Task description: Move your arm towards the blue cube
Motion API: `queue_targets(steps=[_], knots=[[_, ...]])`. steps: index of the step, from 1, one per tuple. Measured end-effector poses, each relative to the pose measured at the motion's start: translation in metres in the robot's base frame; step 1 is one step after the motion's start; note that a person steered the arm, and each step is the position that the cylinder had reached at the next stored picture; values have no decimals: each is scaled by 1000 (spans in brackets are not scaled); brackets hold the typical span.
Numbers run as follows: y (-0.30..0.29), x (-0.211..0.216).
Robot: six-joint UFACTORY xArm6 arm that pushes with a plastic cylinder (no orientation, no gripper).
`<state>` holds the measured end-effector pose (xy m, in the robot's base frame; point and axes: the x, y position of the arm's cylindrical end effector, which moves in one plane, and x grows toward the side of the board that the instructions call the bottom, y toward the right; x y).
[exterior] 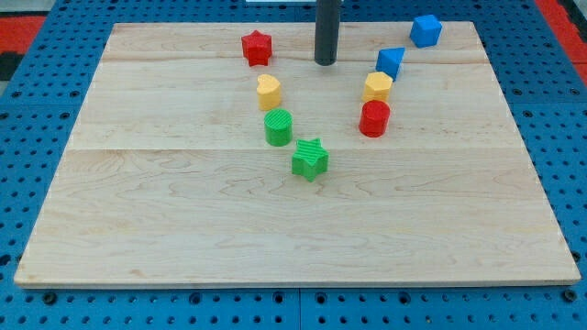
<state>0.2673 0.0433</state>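
Item record, one wooden board (pixel 183 229) set on a blue perforated bench (pixel 559 82), with eight small blocks and one dark rod (pixel 326 27) entering from the view's top. My tip (pixel 325 62) stood on the board near its top edge, between the red star (pixel 257 48) to the view's left and the blue blocks to the view's right, touching none of them. The rod carried no pincer, so no wide, narrow or holding state applied. Blue cube (pixel 426 30): near the board's top right corner, well apart from my tip and toward the view's right. Second blue block (pixel 391 61): wedge-like, exact shape unclear, lower and left of the blue cube, roughly level with my tip. Yellow block (pixel 377 87): faceted, just below that second blue block and close to it. Red cylinder (pixel 374 119): directly below the yellow block, apparently touching it. Yellow heart (pixel 268 92): below the red star, apart from it. Green cylinder (pixel 278 126): just below the yellow heart. Green star (pixel 310 159): lower and to the right of the green cylinder, lowest of all blocks on the board. The two columns of blocks converged downward in a rough V.
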Motion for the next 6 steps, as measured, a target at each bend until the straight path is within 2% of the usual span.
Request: queue_targets(steps=[2,4,5,6], knots=[[1,0],[46,14],[44,14],[32,-4]])
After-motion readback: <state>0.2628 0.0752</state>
